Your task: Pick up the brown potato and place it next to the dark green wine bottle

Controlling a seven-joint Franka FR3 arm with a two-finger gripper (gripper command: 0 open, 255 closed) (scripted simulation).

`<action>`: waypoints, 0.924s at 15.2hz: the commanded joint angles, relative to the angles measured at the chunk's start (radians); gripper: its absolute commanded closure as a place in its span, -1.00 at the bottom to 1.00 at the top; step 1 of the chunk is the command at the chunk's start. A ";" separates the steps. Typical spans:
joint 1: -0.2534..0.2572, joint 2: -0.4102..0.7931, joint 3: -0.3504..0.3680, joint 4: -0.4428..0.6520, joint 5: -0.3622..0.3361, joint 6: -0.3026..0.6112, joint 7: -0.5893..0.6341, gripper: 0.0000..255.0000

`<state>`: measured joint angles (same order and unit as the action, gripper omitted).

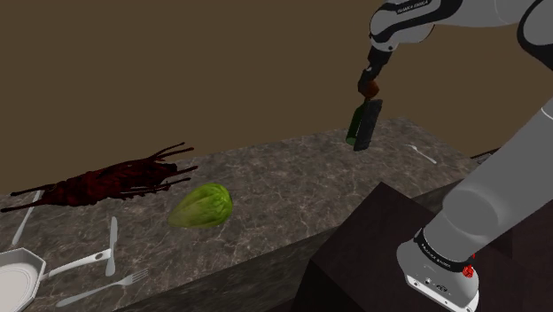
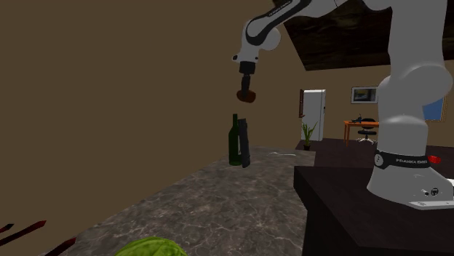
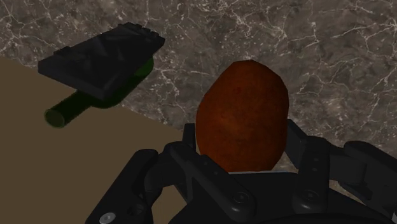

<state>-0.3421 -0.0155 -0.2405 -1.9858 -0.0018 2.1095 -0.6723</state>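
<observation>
My gripper [image 1: 370, 86] hangs high over the far end of the marble counter, shut on the reddish-brown potato [image 3: 242, 118]. In the second exterior view the potato [image 2: 247, 94] hangs under the gripper [image 2: 247, 89], well above the counter. The dark green wine bottle [image 1: 355, 124] stands upright just below it near the counter's back edge, with a dark flat object [image 1: 368, 124] leaning against it. The second exterior view shows the bottle [image 2: 233, 142] beside that dark slab [image 2: 244, 144]. From the wrist, bottle [image 3: 95, 102] and slab [image 3: 102, 60] lie off to one side of the potato.
A green lettuce head [image 1: 203, 205] lies mid-counter. A dark red twiggy bundle [image 1: 111, 182] sits toward the shoulder view's left. Cutlery [image 1: 111, 248] and a white plate [image 1: 16, 279] lie at the near left. A fork [image 1: 421, 152] lies right of the bottle. The dark stand [image 1: 390, 248] fills the lower right.
</observation>
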 commanded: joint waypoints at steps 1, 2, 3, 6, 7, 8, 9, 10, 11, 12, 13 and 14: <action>-0.024 0.007 -0.025 0.010 0.010 -0.003 -0.055 1.00; -0.036 0.011 -0.037 0.016 0.015 -0.005 -0.081 1.00; -0.047 0.017 -0.049 0.023 0.020 -0.006 -0.107 1.00; -0.083 0.041 -0.085 0.050 0.040 -0.014 -0.187 1.00; -0.096 0.051 -0.097 0.062 0.048 -0.017 -0.214 1.00; -0.108 0.062 -0.108 0.075 0.056 -0.020 -0.241 1.00; -0.121 0.074 -0.118 0.089 0.065 -0.024 -0.267 1.00; -0.135 0.086 -0.129 0.104 0.075 -0.029 -0.294 1.00; -0.148 0.100 -0.139 0.121 0.085 -0.034 -0.321 1.00; -0.163 0.115 -0.149 0.139 0.095 -0.040 -0.348 1.00; -0.185 0.141 -0.163 0.169 0.113 -0.049 -0.390 1.00; -0.186 0.143 -0.162 0.159 0.114 -0.037 -0.392 1.00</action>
<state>-0.5204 0.1246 -0.3981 -1.8216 0.1080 2.0651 -1.0478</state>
